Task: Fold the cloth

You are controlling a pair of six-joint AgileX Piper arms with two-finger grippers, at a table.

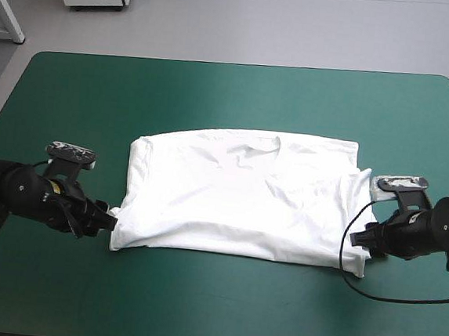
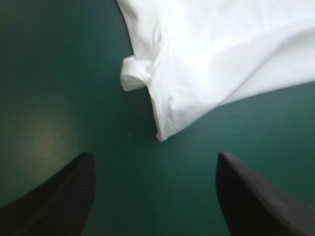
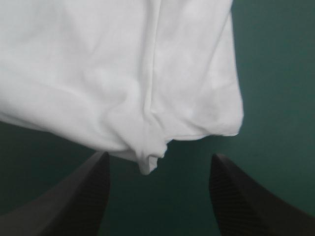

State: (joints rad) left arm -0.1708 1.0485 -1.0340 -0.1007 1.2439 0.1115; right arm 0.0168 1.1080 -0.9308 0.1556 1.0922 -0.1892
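Left gripper [image 1: 110, 221], black & fin-shaped, spread wide, sits lower left of frame; right gripper [image 1: 356, 238], also wide, lower right. White short-sleeved T-shirt [image 1: 238, 193] lies flat at ctr; we judge only the right one aims at its near right corner for next fold.

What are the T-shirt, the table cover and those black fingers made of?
The T-shirt looks like thin, soft fabric, perhaps cotton: matte, creased, limp at its edges. The teal-green cover seems a smooth mat with faint sheen, maybe rubber or vinyl. The black fingers look like matte plastic or rubber with fine ribbing.
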